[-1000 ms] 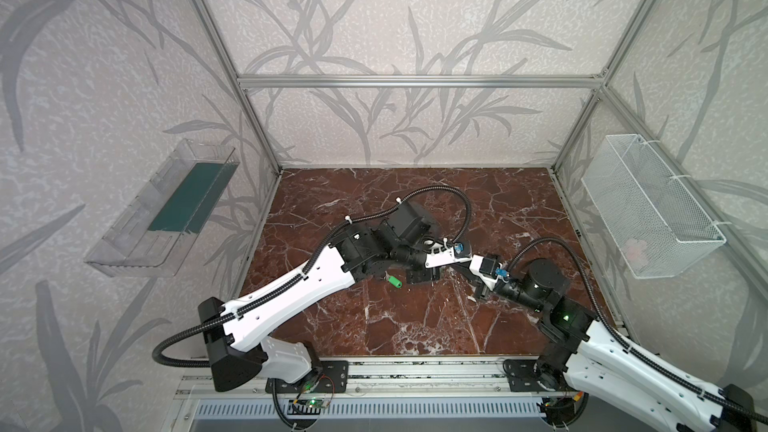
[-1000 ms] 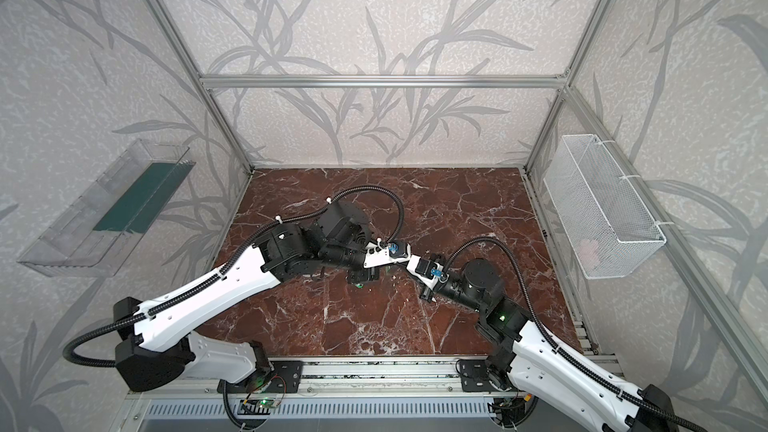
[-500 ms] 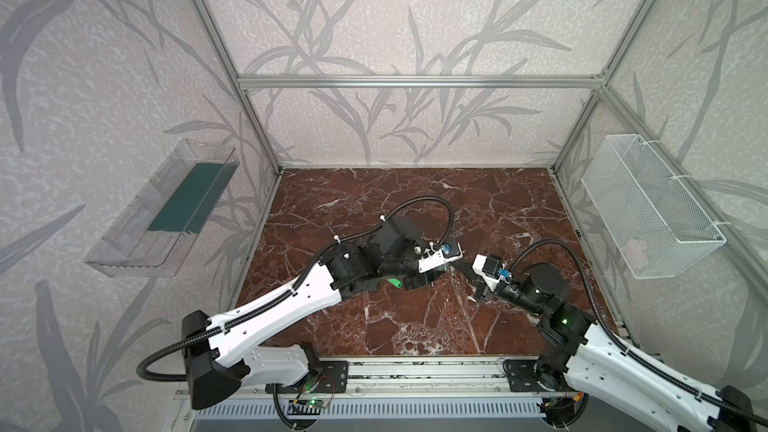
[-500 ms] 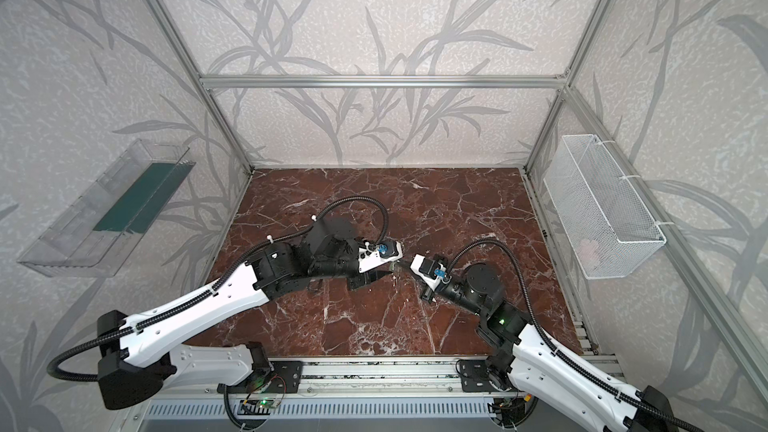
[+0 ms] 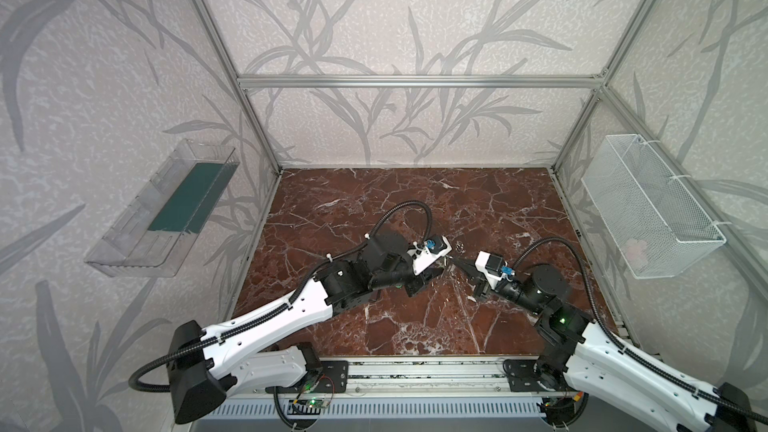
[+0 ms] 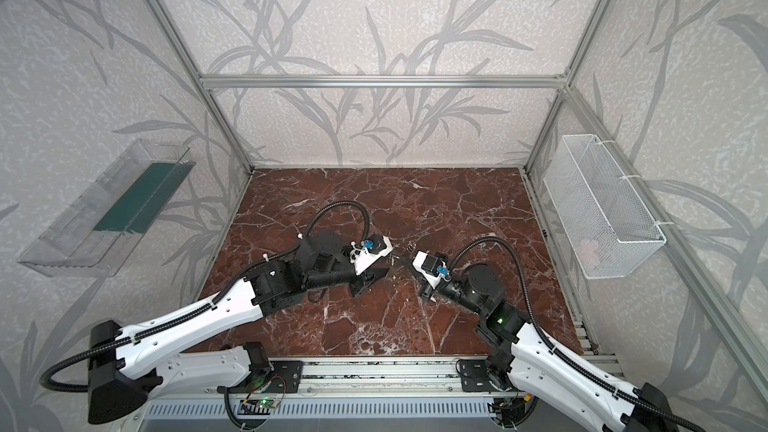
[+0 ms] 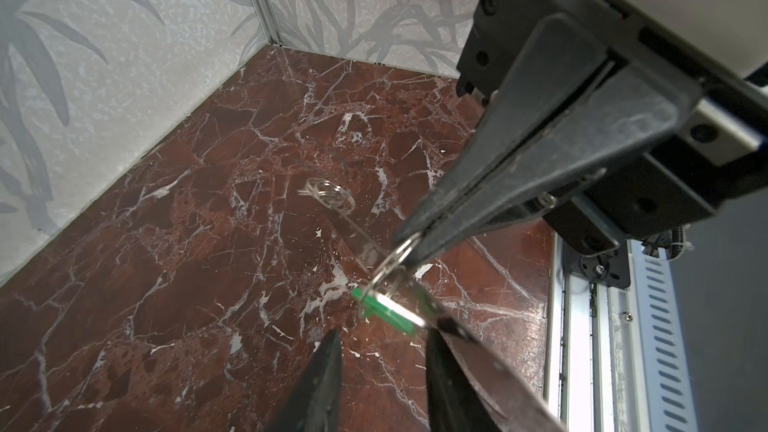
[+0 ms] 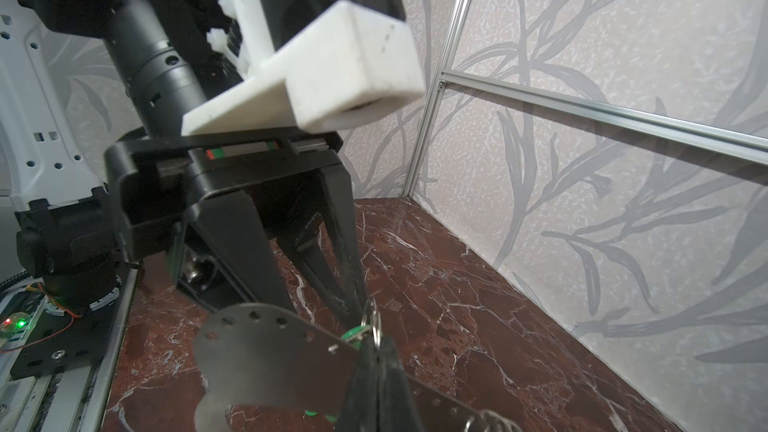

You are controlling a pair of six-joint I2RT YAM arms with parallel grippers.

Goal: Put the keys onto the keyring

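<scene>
The white wire-mesh basket point(image 5: 648, 218) holds a faint pale item. The right gripper point(image 7: 409, 245) pinches a metal split ring carrying the bright-green oblong plastic key tag point(image 7: 384, 309), which lies roughly level; left gripper point(image 8: 324, 305) jaws are parted.

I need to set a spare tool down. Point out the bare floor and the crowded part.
Bare: the marble floor along the back wall, and the near strip before the front rail. Crowded: the middle, where the left gripper and right gripper meet, loose rings just behind them.

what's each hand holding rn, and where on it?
Right hand: shut on the metal ring of the green key tag, pinching the ring's rim. Left hand: open, holding nothing.
</scene>
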